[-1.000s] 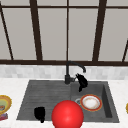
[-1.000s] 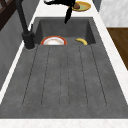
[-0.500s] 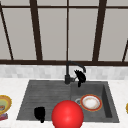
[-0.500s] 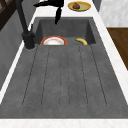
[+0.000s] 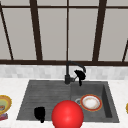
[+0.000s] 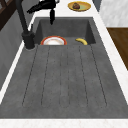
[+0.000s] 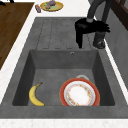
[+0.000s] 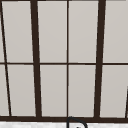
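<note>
So the right hand (image 5: 80,75) hangs right at the end of the faucet (image 5: 68,75) spout, above the sink (image 5: 47,90) basin, fingers loose with one pointing straight down, gripping nothing. In the basin under it sits a red-rimmed plate (image 7: 80,95), with a banana (image 7: 35,95) at about 9 o'clock from the plate in the right side view. The left hand (image 5: 40,114) floats at 7 o'clock in front of the counter, beside a big red ball (image 5: 67,115); can't tell how its fingers are set.
</note>
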Available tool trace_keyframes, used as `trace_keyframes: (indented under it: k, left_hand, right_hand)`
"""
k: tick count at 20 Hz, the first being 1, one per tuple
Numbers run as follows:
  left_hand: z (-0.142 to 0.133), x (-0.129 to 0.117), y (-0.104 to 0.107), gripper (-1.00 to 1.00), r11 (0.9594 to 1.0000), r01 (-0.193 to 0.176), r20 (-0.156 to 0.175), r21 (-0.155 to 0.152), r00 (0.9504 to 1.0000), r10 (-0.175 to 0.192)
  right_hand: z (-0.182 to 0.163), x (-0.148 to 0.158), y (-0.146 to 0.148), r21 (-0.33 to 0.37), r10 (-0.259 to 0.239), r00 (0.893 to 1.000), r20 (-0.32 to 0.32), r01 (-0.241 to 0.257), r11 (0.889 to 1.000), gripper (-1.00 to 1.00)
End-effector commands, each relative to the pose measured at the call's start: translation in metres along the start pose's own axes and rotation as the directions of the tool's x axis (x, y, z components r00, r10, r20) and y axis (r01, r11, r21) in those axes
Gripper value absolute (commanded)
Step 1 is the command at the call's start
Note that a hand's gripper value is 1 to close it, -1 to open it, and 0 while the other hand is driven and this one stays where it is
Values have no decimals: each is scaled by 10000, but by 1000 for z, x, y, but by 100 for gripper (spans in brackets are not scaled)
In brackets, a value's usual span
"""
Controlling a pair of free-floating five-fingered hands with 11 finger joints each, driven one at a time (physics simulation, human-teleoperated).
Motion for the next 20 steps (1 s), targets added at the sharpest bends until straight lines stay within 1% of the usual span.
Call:
trace_keyframes:
  k: [1,4,8,14,20]
  left_hand:
    - [0,0,0,0,10000,0,0,0,10000,0]
    - [0,0,0,0,10000,0,0,0,10000,0]
    - [0,0,0,0,10000,0,0,0,10000,0]
    - [0,0,0,0,10000,0,0,0,10000,0]
    - [0,0,0,0,10000,0,0,0,10000,0]
  right_hand:
    - [-27,-6,9,403,684,9976,-110,-679,9969,-100]
    - [-50,-9,19,434,728,9973,-137,-722,9964,-100]
    - [-80,-14,44,472,771,9970,-108,-765,9960,-100]
    - [-113,-17,65,1386,806,9967,-55,-791,9872,-100]
    - [-110,-17,85,779,795,9968,5,-793,9938,-100]
